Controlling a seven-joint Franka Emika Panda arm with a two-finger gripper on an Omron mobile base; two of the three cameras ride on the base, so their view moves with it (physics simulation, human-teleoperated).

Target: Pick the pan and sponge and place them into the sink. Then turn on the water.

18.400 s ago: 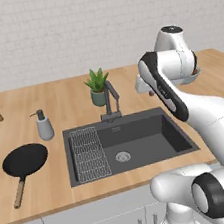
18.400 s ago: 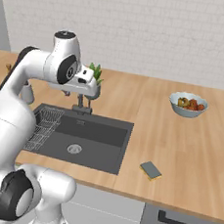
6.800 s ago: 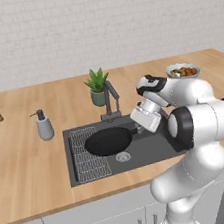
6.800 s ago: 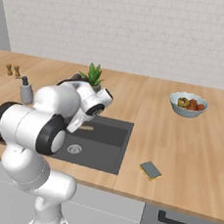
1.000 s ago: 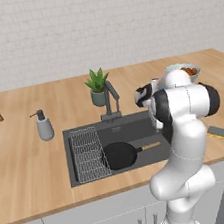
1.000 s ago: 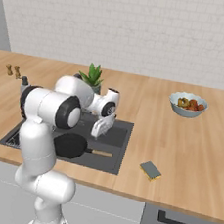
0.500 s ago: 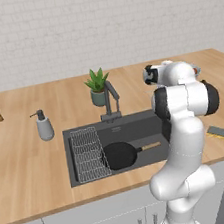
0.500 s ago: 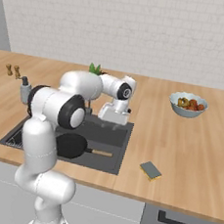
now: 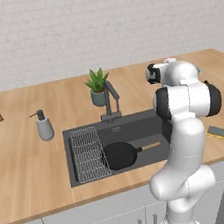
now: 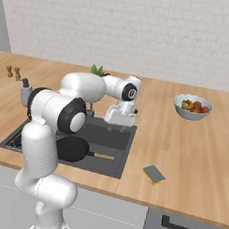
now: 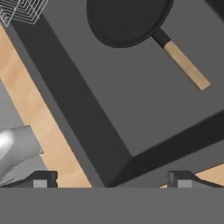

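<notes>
Light wood countertop [image 9: 35,165] runs wall to wall under a pale brick-pattern backsplash, white cabinet fronts below. Dark grey sink [image 9: 131,124] is cut into it, wire rack [image 9: 87,153] on its left side. Pan [image 9: 119,155] lies flat on the sink floor just right of the rack, wooden handle pointing right; in the hand view the pan [image 11: 127,19] sits at the top with the handle running down-right across the basin floor. Sponge [image 10: 154,174] is on the counter to the right of the sink, near the front edge, well apart from the pan. Faucet [image 9: 110,100] stands at the sink's back rim, no water running; potted plant [image 9: 98,87] just behind it, soap dispenser [image 9: 44,126] to the left on the counter, fruit bowl [image 10: 191,106] far right. Gripper [image 10: 119,128] hangs over the sink's back right corner, jaws spread wide, nothing between them.
</notes>
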